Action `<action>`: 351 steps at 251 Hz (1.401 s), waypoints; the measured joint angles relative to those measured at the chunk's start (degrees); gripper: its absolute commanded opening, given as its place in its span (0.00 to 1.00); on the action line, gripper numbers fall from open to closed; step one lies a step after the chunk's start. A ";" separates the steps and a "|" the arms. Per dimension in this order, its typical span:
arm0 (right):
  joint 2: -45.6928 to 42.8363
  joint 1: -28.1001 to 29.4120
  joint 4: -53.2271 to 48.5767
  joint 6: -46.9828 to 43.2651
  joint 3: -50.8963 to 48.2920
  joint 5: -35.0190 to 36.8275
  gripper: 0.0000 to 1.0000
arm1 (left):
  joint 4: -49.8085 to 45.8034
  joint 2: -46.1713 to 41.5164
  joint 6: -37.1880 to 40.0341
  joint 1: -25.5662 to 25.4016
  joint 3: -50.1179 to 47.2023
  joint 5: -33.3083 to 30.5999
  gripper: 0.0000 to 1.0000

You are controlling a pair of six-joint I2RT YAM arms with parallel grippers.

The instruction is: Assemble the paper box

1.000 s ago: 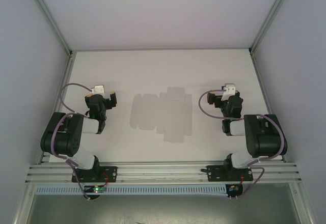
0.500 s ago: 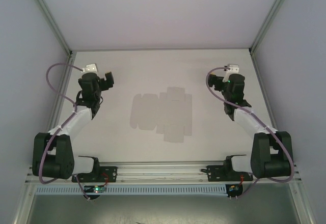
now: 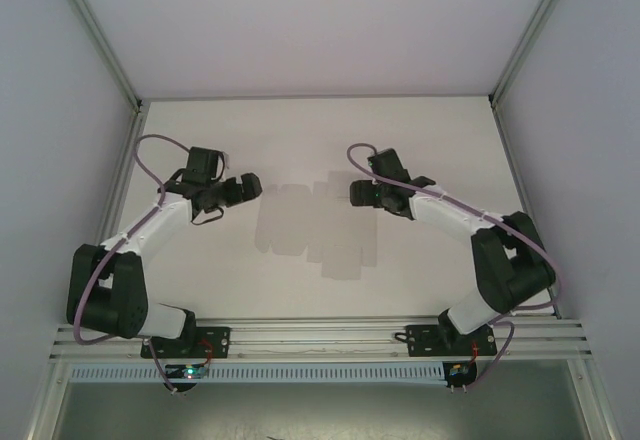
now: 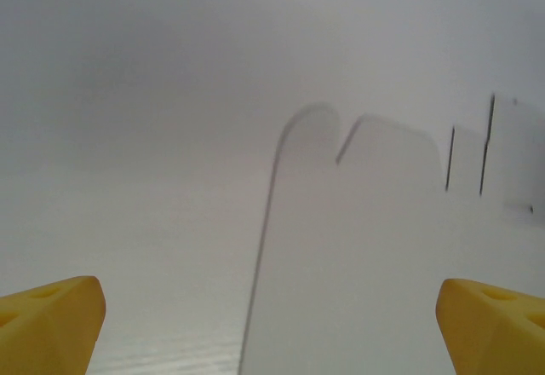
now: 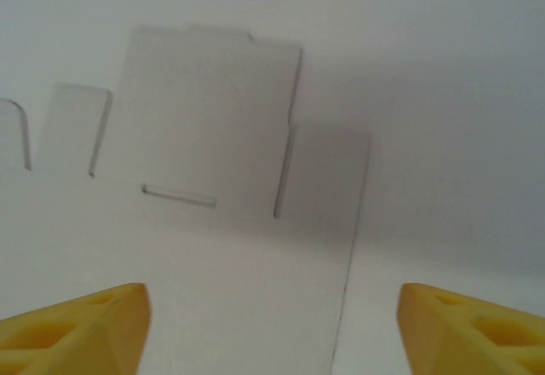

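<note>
The paper box (image 3: 315, 225) is a flat white die-cut sheet lying on the table's middle, flaps spread out. My left gripper (image 3: 245, 188) hovers at the sheet's left edge, open, pointing right. In the left wrist view its yellow fingertips (image 4: 51, 324) stand far apart over the sheet (image 4: 366, 256), whose left edge and rounded flaps show. My right gripper (image 3: 358, 192) is above the sheet's upper right part, closing. The right wrist view has the sheet (image 5: 221, 247) with its slots and right edge between the yellow fingertips (image 5: 473, 328). Nothing is held.
The white table (image 3: 450, 140) is enclosed by pale walls with metal corner posts (image 3: 130, 100). An aluminium rail (image 3: 320, 338) carrying both arm bases runs along the near edge. Purple cables loop off each wrist.
Both arms have swung inward from the table's outer sides and now reach over the sheet's left and right edges. The sheet has not moved.
</note>
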 measured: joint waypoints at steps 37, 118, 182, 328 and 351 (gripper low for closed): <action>2.60 1.90 -3.17 1.14 0.52 2.38 0.67 | 0.07 1.53 -0.83 -0.63 -0.24 4.72 1.00; 9.57 2.29 -5.29 3.50 1.79 3.89 0.59 | 0.37 11.37 -0.79 -2.08 1.38 10.86 1.00; 9.81 2.29 -4.46 4.09 1.33 3.61 0.51 | 0.20 16.50 -0.11 -4.26 4.31 14.51 1.00; 8.76 2.14 1.40 4.07 -2.19 2.54 0.45 | -2.25 18.45 3.06 -5.11 6.43 15.65 1.00; 8.13 2.10 3.28 4.07 -3.56 2.34 0.45 | -1.55 18.56 2.78 -4.92 6.36 17.05 1.00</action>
